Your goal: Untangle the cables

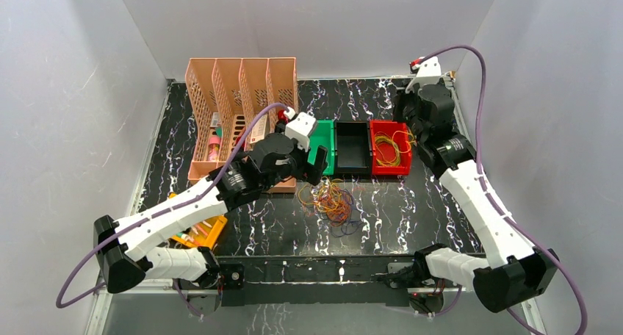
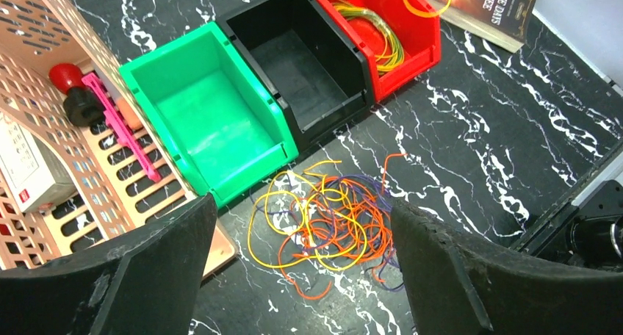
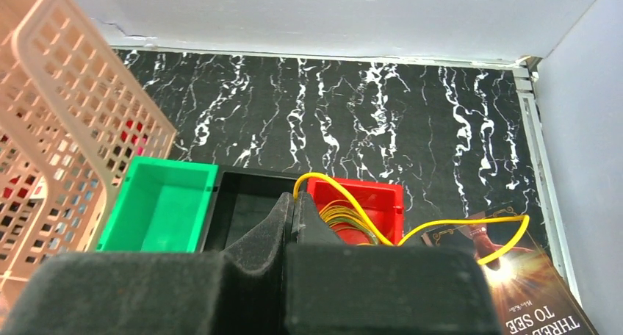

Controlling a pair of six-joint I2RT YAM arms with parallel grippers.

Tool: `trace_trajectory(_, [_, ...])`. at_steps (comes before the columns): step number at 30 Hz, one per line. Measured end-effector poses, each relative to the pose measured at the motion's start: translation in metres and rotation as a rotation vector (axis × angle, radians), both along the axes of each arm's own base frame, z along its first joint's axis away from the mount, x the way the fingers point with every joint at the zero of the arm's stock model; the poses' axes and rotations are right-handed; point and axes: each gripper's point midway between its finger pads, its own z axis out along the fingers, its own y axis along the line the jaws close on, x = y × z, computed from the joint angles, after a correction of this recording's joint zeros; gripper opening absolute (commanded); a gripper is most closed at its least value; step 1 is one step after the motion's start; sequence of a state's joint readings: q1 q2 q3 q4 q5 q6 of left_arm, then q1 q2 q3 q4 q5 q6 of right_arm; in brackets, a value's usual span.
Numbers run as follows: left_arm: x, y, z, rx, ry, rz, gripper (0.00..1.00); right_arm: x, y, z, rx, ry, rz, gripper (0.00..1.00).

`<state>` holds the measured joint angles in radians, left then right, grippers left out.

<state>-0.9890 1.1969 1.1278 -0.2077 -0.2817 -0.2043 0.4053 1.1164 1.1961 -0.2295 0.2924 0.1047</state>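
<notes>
A tangle of orange, yellow and dark purple cables (image 1: 330,199) lies on the black marble table in front of the bins. My left gripper (image 1: 312,162) hangs above the tangle's left edge. In the left wrist view the cables (image 2: 330,225) lie below and between the wide-open fingers of that gripper (image 2: 303,203), and nothing is held. My right gripper (image 3: 295,199) is shut on a yellow cable (image 3: 455,221) that loops out to the right. It hovers over the red bin (image 3: 382,199), which holds a coil of yellow and green cables (image 3: 353,217).
A green bin (image 1: 321,140), a black bin (image 1: 353,148) and the red bin (image 1: 389,166) stand in a row. A peach file rack (image 1: 235,92) fills the back left. A book (image 2: 492,8) lies right of the red bin. An orange-yellow object (image 1: 198,232) sits by the left arm.
</notes>
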Motion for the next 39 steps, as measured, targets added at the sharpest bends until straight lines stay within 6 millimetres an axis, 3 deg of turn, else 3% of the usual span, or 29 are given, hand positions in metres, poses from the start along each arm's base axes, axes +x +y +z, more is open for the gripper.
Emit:
trace_trajectory(6, [-0.002, -0.001, -0.018, 0.043, 0.055, 0.000, 0.92, 0.021, -0.010, -0.013, 0.015, 0.025, -0.010, 0.00])
trace_trajectory(12, [-0.005, -0.001, -0.022, 0.045, 0.077, -0.003, 0.94, 0.035, 0.014, -0.036, 0.050, 0.072, 0.090, 0.00])
trace_trajectory(17, [-0.006, -0.002, -0.018, 0.037, 0.080, -0.008, 0.96, 0.036, 0.032, -0.066, 0.081, 0.152, 0.173, 0.00])
trace_trajectory(21, [-0.007, -0.002, -0.015, 0.037, 0.081, -0.011, 0.98, 0.036, 0.038, -0.079, 0.109, 0.195, 0.206, 0.00])
trace_trajectory(31, [-0.011, -0.005, -0.014, 0.038, 0.104, -0.032, 0.98, 0.051, 0.012, -0.113, 0.218, 0.305, 0.124, 0.00])
trace_trajectory(39, [-0.012, -0.007, -0.015, 0.036, 0.112, -0.037, 0.98, 0.041, 0.008, -0.148, 0.259, 0.385, 0.083, 0.00])
